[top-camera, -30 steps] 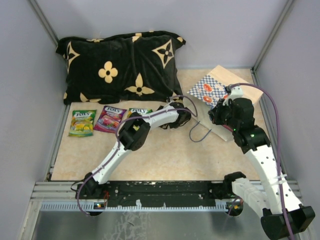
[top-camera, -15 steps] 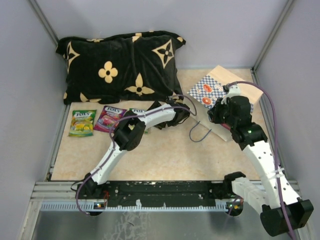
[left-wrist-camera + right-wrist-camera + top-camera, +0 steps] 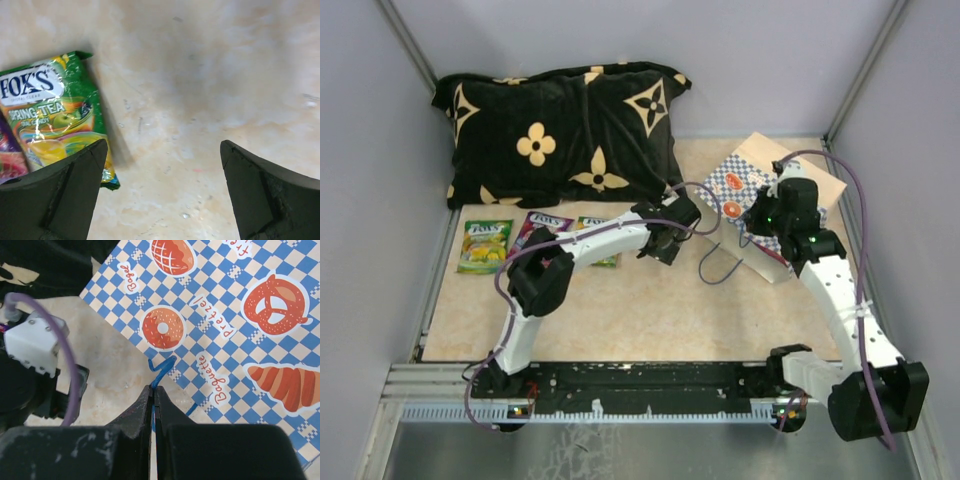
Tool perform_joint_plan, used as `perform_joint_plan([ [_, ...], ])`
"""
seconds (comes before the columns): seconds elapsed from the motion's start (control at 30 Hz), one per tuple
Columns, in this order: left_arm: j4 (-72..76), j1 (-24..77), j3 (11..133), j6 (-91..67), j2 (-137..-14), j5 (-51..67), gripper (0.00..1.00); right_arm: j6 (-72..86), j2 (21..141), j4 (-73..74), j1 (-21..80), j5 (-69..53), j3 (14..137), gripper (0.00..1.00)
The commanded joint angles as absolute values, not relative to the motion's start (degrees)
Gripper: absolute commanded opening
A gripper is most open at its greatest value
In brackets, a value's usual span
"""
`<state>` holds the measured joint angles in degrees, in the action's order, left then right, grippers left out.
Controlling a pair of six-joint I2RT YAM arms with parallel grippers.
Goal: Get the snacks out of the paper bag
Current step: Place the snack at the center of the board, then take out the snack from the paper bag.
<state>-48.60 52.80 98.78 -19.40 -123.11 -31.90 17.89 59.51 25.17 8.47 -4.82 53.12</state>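
Note:
Three snacks lie in a row at the left: a green packet (image 3: pixel 485 245), a magenta one (image 3: pixel 546 226) and another green one (image 3: pixel 603 260), the last two partly under my left arm. My left gripper (image 3: pixel 665 242) hangs open over bare table, between the snacks and the paper bag (image 3: pixel 757 172). In its wrist view the gripper (image 3: pixel 163 145) has nothing between its fingers, and the green packet (image 3: pixel 55 125) lies by the left finger. My right gripper (image 3: pixel 154 389) is shut on the bag's blue cord handle (image 3: pixel 162 367). The checkered bag (image 3: pixel 225 315) lies tilted.
A black cushion with tan flowers (image 3: pixel 560 130) fills the back left. The bag's other cord handle (image 3: pixel 720 265) loops on the table between the arms. Grey walls close in the sides and back; a metal rail (image 3: pixel 620 378) runs along the near edge.
My left gripper has gone from shut to wide open, and its elbow has swung left. My right gripper, still shut on the cord, has shifted a little toward the back.

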Motion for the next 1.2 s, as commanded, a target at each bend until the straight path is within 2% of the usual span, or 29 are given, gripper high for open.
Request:
perform_joint_plan([
  [0.0,-36.1,53.4,95.8,-16.0,-114.9,-21.6,1.0,17.9,62.5,20.9,7.6,-5.1,57.8,0.0],
  [0.37,-16.4,54.4,84.4,-18.7,-104.7,-1.0,1.0,19.0,72.7,19.2,1.8,-7.3,66.3,0.0],
  [0.73,11.6,56.7,75.8,-30.3,-110.2,16.1,1.0,22.4,80.3,18.5,-7.9,-11.4,73.9,0.0],
  [0.93,22.5,57.0,82.1,-37.1,-121.1,18.2,1.0,23.4,80.2,17.1,-8.0,-13.8,73.1,0.0],
  [1.17,26.9,57.4,88.7,-43.8,-128.1,10.8,0.98,24.4,76.3,14.5,-8.0,-14.9,68.8,0.0],
])
